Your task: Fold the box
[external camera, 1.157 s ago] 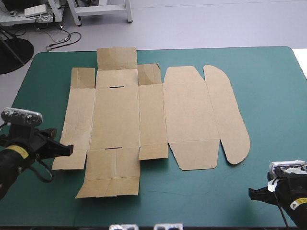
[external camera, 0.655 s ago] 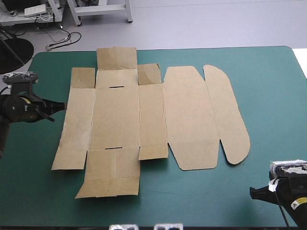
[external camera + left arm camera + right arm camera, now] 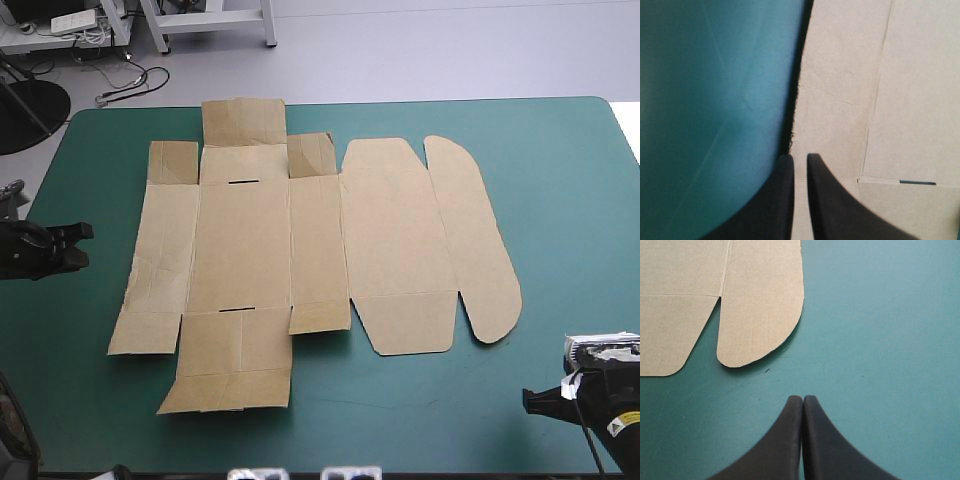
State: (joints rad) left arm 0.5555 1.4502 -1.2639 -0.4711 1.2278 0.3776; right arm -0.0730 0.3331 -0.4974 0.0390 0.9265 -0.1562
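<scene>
Retreating leftward from the box (image 3: 245, 240), the left pincer (image 3: 800, 156) stands narrowly parted — right pincer (image 3: 802, 398) stays closed.

The box (image 3: 300, 250) is a cut sheet of brown board lying fully flat and unfolded on the teal-green surface (image 3: 570, 180), somewhat left of its middle. Creased rectangular panels with small end flaps and two thin slots make up its left part. Two long panels, one with tapered ends and one with rounded ends, form its right part.
</scene>
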